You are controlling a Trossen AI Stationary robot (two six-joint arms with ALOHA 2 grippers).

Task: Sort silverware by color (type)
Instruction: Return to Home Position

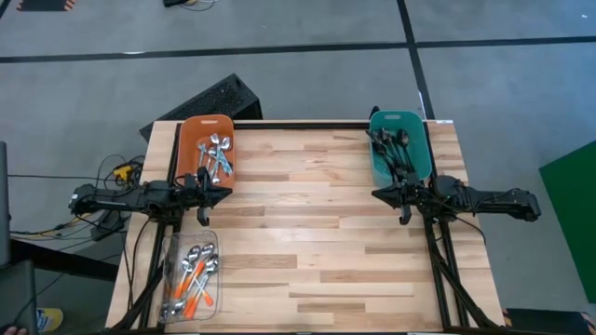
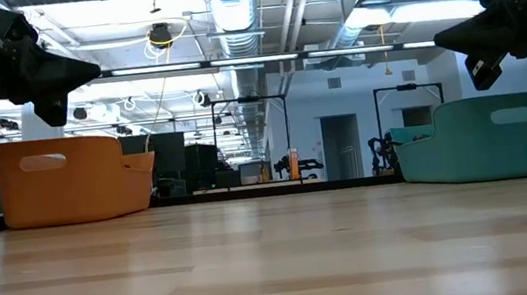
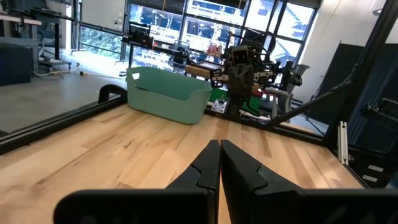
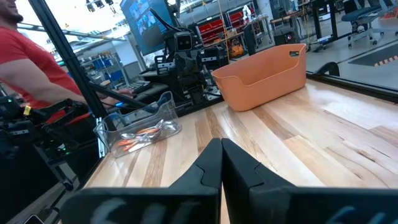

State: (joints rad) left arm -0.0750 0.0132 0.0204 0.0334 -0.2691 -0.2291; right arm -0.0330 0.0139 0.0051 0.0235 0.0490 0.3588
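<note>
Spoons (image 1: 219, 154) in the orange bin (image 1: 193, 138) show overhead, not at table height.

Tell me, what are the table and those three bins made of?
The table looks like wood: pale planks with visible grain, matte finish. The orange bin and the teal bin look like moulded plastic, opaque, smooth and evenly coloured. The clear bin seems glossy transparent plastic, since spoons show through its wall.

Spoons (image 1: 218, 155) lie grouped (silvery, dark, orange-handled)
</note>
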